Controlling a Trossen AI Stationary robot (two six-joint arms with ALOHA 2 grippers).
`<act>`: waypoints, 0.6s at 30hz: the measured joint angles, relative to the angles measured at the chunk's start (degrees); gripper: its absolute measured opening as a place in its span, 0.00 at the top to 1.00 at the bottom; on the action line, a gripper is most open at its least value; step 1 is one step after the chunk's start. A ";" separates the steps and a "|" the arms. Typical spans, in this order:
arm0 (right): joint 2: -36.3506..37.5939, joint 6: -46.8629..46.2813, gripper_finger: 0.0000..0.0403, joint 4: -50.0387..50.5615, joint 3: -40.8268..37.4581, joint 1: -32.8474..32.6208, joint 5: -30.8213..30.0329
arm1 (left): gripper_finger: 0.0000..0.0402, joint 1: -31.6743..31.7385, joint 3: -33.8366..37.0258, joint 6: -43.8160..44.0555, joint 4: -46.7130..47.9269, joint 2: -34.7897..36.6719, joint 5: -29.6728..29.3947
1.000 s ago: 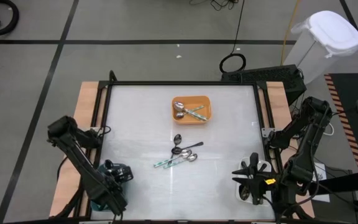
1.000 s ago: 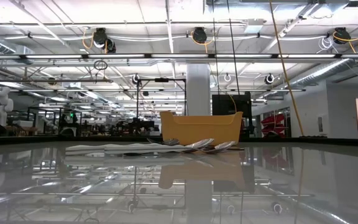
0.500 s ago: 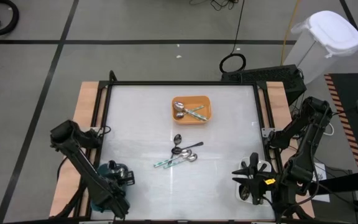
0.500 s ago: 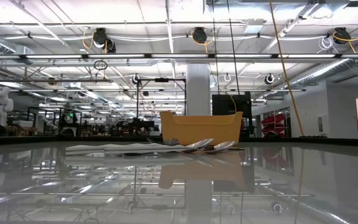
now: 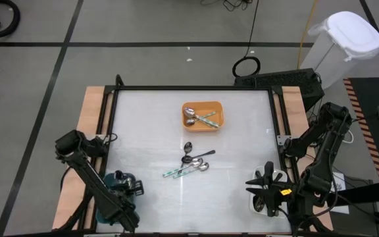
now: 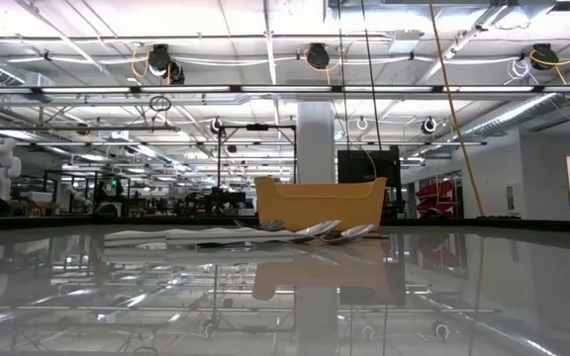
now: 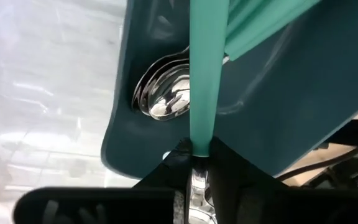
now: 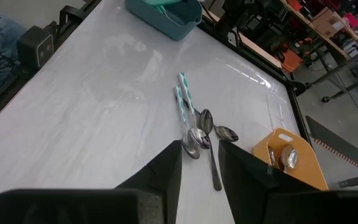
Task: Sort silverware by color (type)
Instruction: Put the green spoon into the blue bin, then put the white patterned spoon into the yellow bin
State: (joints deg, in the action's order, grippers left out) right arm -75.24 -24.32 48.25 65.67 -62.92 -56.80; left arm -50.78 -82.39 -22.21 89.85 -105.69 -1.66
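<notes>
Over the teal tray (image 7: 291,112) at the table's near left, my left gripper (image 7: 199,149) is shut on a teal-handled spoon (image 7: 202,74). Silver spoon bowls (image 7: 163,99) and other teal handles (image 7: 260,25) lie in that tray. A small pile of spoons (image 5: 193,161) rests flat mid-table, teal-handled, silver and black ones. The orange tray (image 5: 202,115) farther back holds silver spoons. Near the right front edge, my right gripper (image 8: 199,168) hangs open above the white tray (image 5: 268,199), with nothing between its fingers. My left gripper pinches the teal-handled spoon between its two fingers where the handle meets the metal neck (image 7: 197,146). The fingers come steeply from above. The handle runs on ahead of the fingertips over the tray. I cannot tell whether its far end touches the spoons inside.
A black frame (image 5: 110,125) borders the glossy white table, with wooden strips outside it. Bare tabletop lies between the spoon pile and both near trays. In the low view the orange tray (image 6: 320,203) stands behind the spoon pile (image 6: 265,233).
My left gripper has sunk a little toward the teal tray, still shut on the spoon. Neither my right arm nor the spoons on the table have moved.
</notes>
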 joint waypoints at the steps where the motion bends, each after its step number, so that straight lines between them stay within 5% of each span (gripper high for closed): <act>1: 0.00 0.00 0.75 0.00 0.00 0.00 0.00 | 0.90 0.00 0.00 0.42 -0.03 0.00 -0.57; 9: 0.00 -0.02 0.75 0.00 0.00 0.00 0.00 | 0.80 0.02 0.00 4.58 -0.15 0.00 -4.43; 18: 0.01 -0.02 0.75 0.00 0.00 0.00 0.01 | 0.79 -0.05 -0.02 5.89 -0.50 0.00 -4.44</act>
State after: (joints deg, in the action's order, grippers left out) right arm -75.24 -24.34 48.25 65.67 -62.92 -56.78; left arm -50.83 -82.41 -16.32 89.35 -105.69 -6.10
